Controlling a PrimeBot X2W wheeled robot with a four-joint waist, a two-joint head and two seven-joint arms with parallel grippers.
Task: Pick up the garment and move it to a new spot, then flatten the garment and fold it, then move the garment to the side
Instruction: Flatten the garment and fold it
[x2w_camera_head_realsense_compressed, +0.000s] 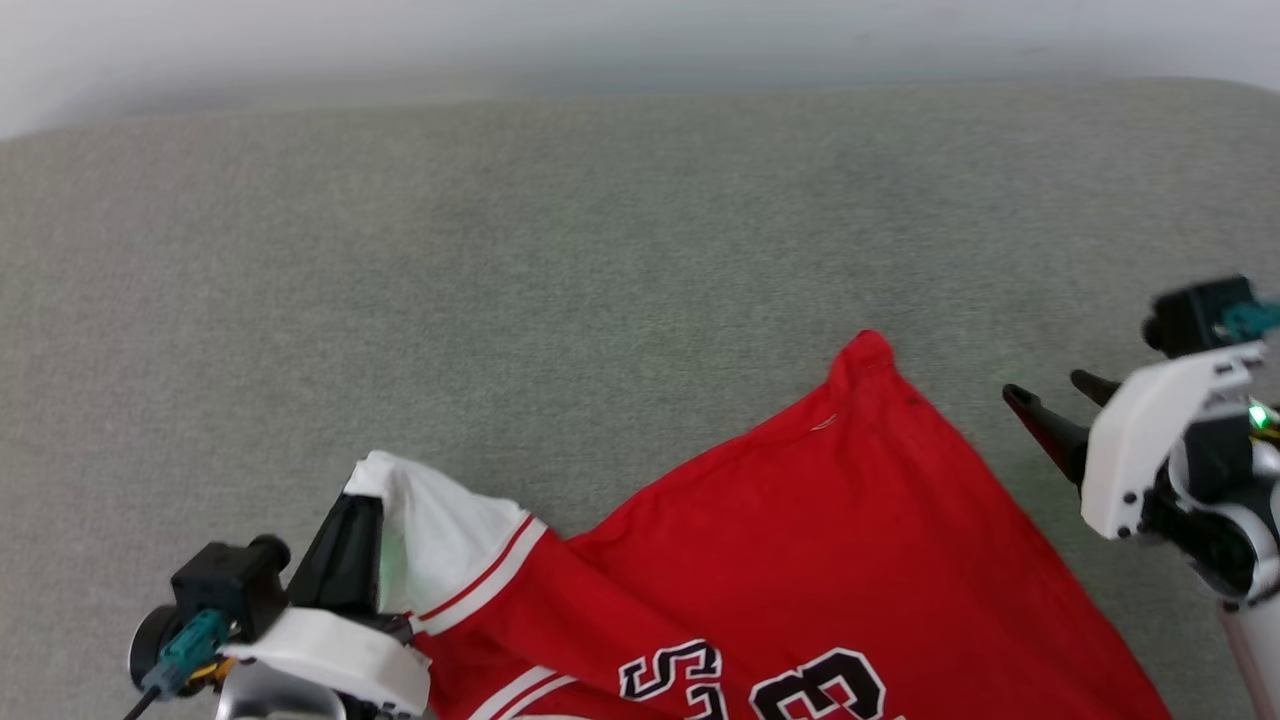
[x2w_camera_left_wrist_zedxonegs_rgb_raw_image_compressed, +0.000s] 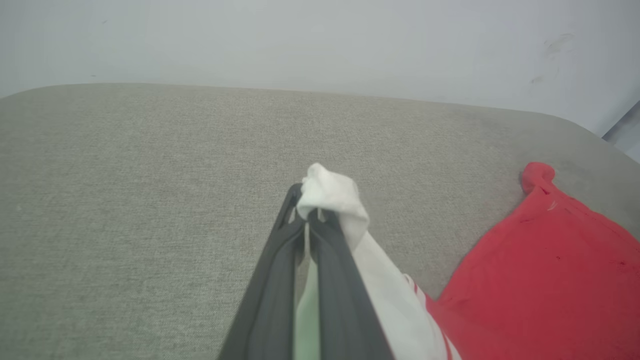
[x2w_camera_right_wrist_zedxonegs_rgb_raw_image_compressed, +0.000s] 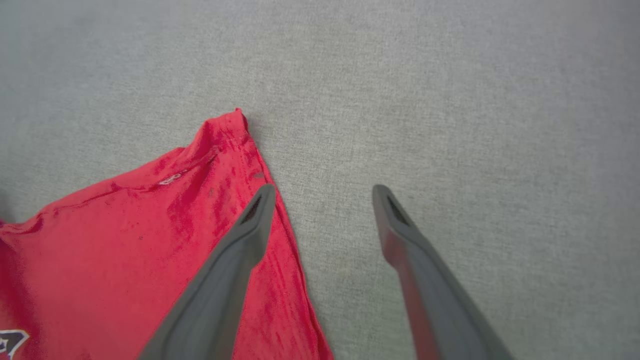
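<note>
Garment lies on the gray fabric surface at lower centre of the head view. It is partly spread, print face up, and runs off the bottom edge.

Left gripper, lower left of the head view: fingers pressed together, pinching the white sleeve. The sleeve tip bunches over the fingertips.

Right gripper, right edge of the head view: fingers spread wide, holding nothing.

Key relation: the red corner points toward the upper middle of the head view. It sits up and to the left of the right fingertips, near but apart. In the right wrist view the left-hand finger overlaps the garment's right edge and the other is over bare fabric. Contact can't be told.

The top edge runs from the sleeve at lower left up to the corner at centre right. The right arm is clearly nearer the corner.

Judgement: flattening stage. The next grab likely means shifting the right fingers up-left to straddle the corner.
</note>
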